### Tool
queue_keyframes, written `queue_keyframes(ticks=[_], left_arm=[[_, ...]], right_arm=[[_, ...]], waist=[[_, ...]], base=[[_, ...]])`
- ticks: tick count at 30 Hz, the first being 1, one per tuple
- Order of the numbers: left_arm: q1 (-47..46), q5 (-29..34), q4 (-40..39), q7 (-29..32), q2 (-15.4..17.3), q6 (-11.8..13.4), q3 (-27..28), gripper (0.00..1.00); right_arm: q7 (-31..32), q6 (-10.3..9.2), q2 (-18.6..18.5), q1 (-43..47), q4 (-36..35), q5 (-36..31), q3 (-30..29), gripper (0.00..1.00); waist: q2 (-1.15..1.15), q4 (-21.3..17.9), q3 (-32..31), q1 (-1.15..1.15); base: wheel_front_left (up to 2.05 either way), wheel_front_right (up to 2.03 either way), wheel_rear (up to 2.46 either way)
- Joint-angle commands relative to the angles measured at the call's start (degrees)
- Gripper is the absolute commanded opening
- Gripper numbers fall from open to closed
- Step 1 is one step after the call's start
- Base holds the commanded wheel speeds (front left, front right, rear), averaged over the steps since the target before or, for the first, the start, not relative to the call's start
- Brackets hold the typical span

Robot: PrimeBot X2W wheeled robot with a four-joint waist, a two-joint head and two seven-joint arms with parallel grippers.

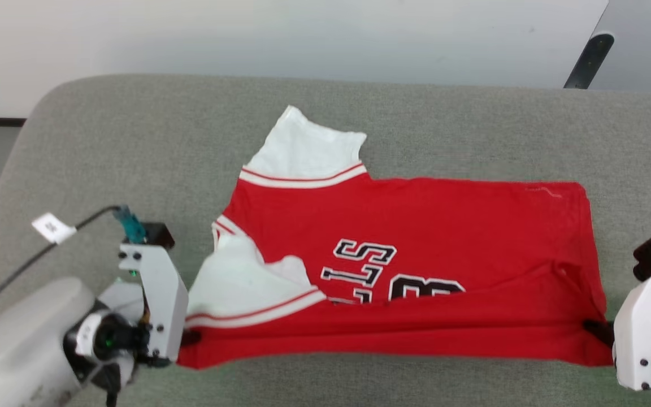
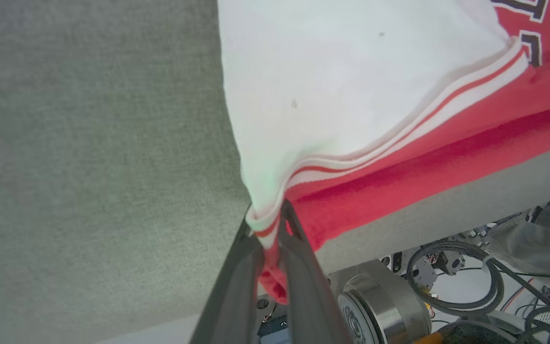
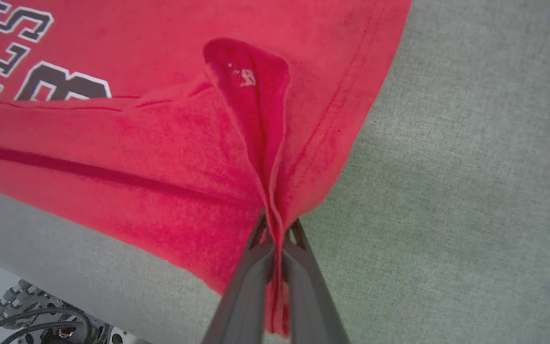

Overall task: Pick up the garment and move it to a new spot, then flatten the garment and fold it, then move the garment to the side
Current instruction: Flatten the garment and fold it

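The garment point(image 1: 416, 237), a red shirt with white sleeves and black-and-white lettering, lies spread across the grey padded table point(image 1: 133, 147), its near edge folded up over the lettering. My left gripper point(image 1: 190, 338) is shut on the near left corner, pinching the white sleeve trim and red fabric point(image 2: 268, 229). My right gripper point(image 1: 597, 329) is shut on the near right corner, with bunched red cloth point(image 3: 275, 210) squeezed between its fingers. One white sleeve point(image 1: 303, 150) points to the far side; the other point(image 1: 241, 288) lies folded near my left gripper.
Bare grey table surface surrounds the shirt on the far side, left and right. The table's front edge runs close below the shirt's near edge point(image 1: 359, 384). A dark post point(image 1: 588, 59) stands beyond the far right corner. My base's cables and motors point(image 2: 447, 286) show under the edge.
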Motion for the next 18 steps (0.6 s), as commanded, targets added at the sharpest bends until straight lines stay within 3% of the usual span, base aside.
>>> queue_keyframes(ticks=[1,5,7,8,10,11,12,13,18], left_arm=[[1.47,-0.21,-1.1,-0.02,0.75,0.99,-0.28,0.0],[3.27,-0.58,-2.71,-0.75,0.49,2.02,-0.58,0.0],[3.56,-0.59,-2.66,-1.35,-0.01,2.34,-0.45,0.16],[3.74,-0.71,-2.53,-1.54,-0.25,2.49,-0.36,0.24],[3.83,-0.26,-2.19,-2.1,-0.42,2.89,-0.39,0.48],[3.84,-0.2,-1.99,-2.29,-0.58,3.1,-0.25,0.8],[3.91,-0.21,-1.93,-2.39,-0.73,3.3,-0.24,0.91],[3.83,0.08,-1.94,-2.49,-0.75,3.22,-0.33,1.0],[3.13,0.26,-2.24,-2.28,0.14,3.8,-0.04,1.0]], right_arm=[[0.31,-0.09,-0.22,1.34,-0.22,-0.01,-0.53,0.0],[0.58,-0.09,0.68,2.74,-0.49,-0.52,-0.8,0.0],[0.58,-0.09,1.16,3.0,-0.51,-0.78,-0.46,0.02],[0.59,-0.09,1.34,2.95,-0.56,-0.93,-0.31,0.31],[0.35,-0.09,1.56,2.87,-0.84,-1.13,0.03,0.54],[0.22,-0.09,1.6,2.94,-0.94,-1.14,0.11,0.92],[0.26,-0.09,1.61,3.08,-1.04,-1.12,0.17,1.0],[0.1,-0.09,1.65,3.14,-1.28,-1.13,0.11,1.0],[-0.48,-0.09,1.9,3.59,-2.73,-1.1,-0.43,1.0]], waist=[[0.0,0.12,-0.35,0.0],[0.0,-0.08,-0.17,0.0],[0.0,-0.32,-0.06,0.0],[0.0,-0.45,-0.02,0.0],[0.0,-0.75,-0.07,0.0],[0.0,-0.9,-0.13,0.0],[0.0,-1.06,-0.22,0.0],[0.0,-1.21,-0.33,0.0],[0.0,-1.96,-1.0,0.0]], base=[[0.0,0.0,0.0],[0.0,0.0,0.0],[0.0,0.0,0.0],[0.0,0.0,0.0],[0.0,0.0,0.0],[0.0,0.0,0.0],[0.0,0.0,0.0],[0.0,0.0,0.0],[0.0,0.0,0.0]])
